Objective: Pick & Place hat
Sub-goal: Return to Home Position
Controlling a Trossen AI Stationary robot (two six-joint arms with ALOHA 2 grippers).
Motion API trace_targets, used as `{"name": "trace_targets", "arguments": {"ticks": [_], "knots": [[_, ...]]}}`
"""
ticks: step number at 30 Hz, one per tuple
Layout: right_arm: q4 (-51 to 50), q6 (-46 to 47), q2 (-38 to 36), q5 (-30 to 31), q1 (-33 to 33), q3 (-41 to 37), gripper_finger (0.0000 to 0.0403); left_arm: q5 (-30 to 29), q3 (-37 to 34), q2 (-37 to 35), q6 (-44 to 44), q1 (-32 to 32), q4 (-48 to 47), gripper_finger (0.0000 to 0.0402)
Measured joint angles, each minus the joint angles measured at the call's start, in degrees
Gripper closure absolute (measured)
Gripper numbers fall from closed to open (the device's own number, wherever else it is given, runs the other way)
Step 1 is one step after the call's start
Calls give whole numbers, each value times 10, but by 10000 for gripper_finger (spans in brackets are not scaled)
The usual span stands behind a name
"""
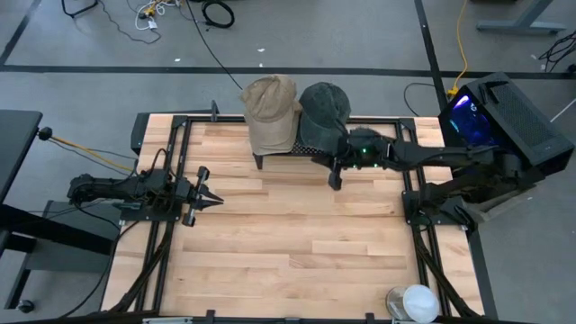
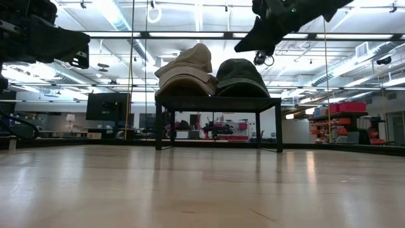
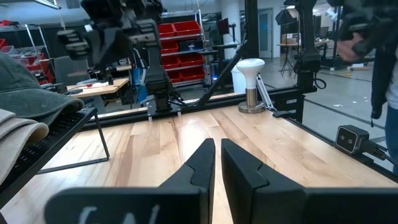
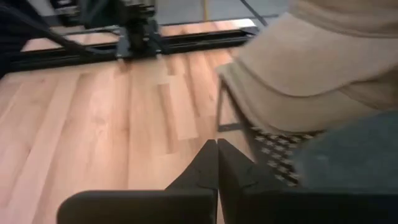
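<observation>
Pale wood-plank table (image 1: pixel 288 261) in a black frame, with an open workshop behind it and a person's dark sleeve (image 3: pixel 380 62) off past the near edge.

On the back edge of the table is a low black metal shelf on thin legs (image 2: pixel 215 100). It's the only holder here, and it carries both hat piles. The stack of tan-brown fabric caps (image 1: pixel 270 112) is on the left-arm side; at least two brims show layered in the low view. The dark grey-black fabric cap (image 1: pixel 324 112) sits just beside the tan stack and touches it. I can't tell how many are under the black one. I'd call the placing done, with only the arms left to park.

The right arm reaches across from its base to the shelf front. The right gripper (image 1: pixel 335 180) hangs just in front of the black cap, above the wood, with its jaws pressed together and nothing in them. The left arm is tucked at its own side. The left gripper (image 1: pixel 216 199) points toward the table middle, well apart from the shelf, and its jaws are closed to a sliver and empty.

Handling call:
- The caps look light and soft, and the crowns would collapse under a pinch.
- The brim is stiffer, so I'd grab the brim edge or bunch the crown top.
- Lifting one may drag the cap below it, and fabric can snag on the shelf's mesh top.

A small white dome-topped stand (image 1: pixel 416 302) sits at the near right corner and isn't involved.
</observation>
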Motion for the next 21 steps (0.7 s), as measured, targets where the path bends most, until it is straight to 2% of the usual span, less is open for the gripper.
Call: {"name": "trace_targets", "arguments": {"ticks": [6, 14, 21], "knots": [[69, -3, 0, 0, 17, -61, 403, 0, 0, 0, 0, 0, 0, 367], [245, -3, -13, -1, 50, -175, 403, 0, 0, 0, 0, 0, 0, 367], [288, -4, -53, -1, 60, -261, 403, 0, 0, 0, 0, 0, 0, 367]]}}
